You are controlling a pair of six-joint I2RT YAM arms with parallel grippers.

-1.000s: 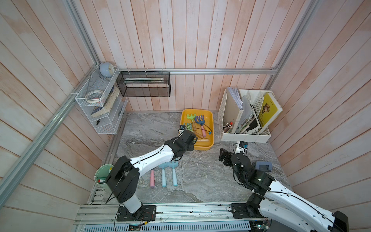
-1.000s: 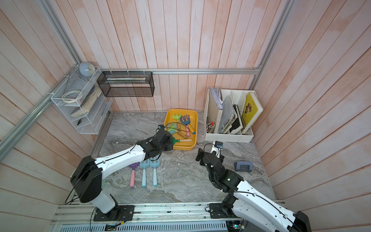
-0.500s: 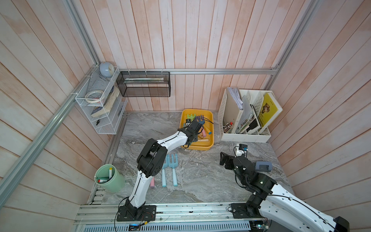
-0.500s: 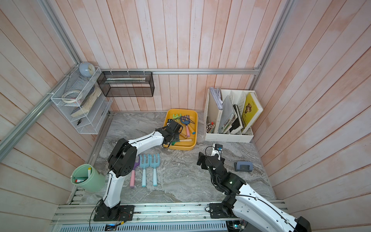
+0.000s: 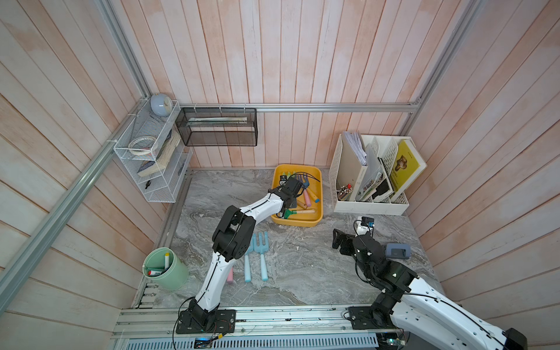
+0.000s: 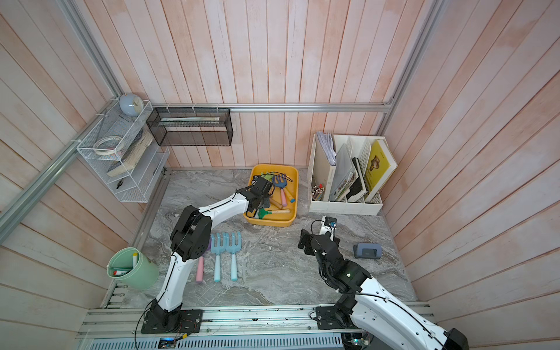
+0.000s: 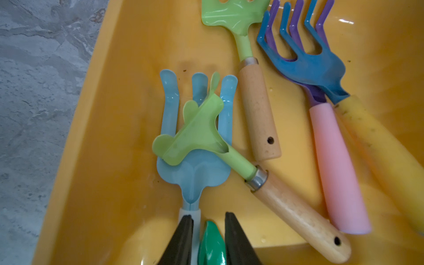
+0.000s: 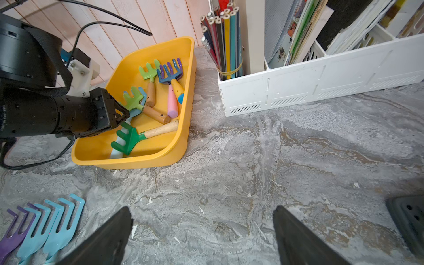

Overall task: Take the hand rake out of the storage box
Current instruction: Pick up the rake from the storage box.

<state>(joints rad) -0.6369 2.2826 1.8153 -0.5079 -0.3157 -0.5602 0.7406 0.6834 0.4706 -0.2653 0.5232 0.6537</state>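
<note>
In the shallow yellow-orange plastic storage box point(image 7: 103, 119), the light-blue plastic three-tined hand rake point(image 7: 195, 165) lay under a lime-green wooden-handled rake point(image 7: 197, 130). The left claw point(image 7: 208, 214) sat narrow just below its exposed neck, probably the only free spot; pinch unclear. At near right, the right claw point(image 8: 202, 208) hung spread, idle.

light blue rake point(image 7: 195, 175) handle partly hidden behind fingers point(image 7: 182, 241) (grip unclear)

Left arm point(image 5: 260, 209) outstretched, left fingers point(image 7: 182, 238) narrowly apart; right fingers point(image 8: 107, 238) spread wide.
</note>
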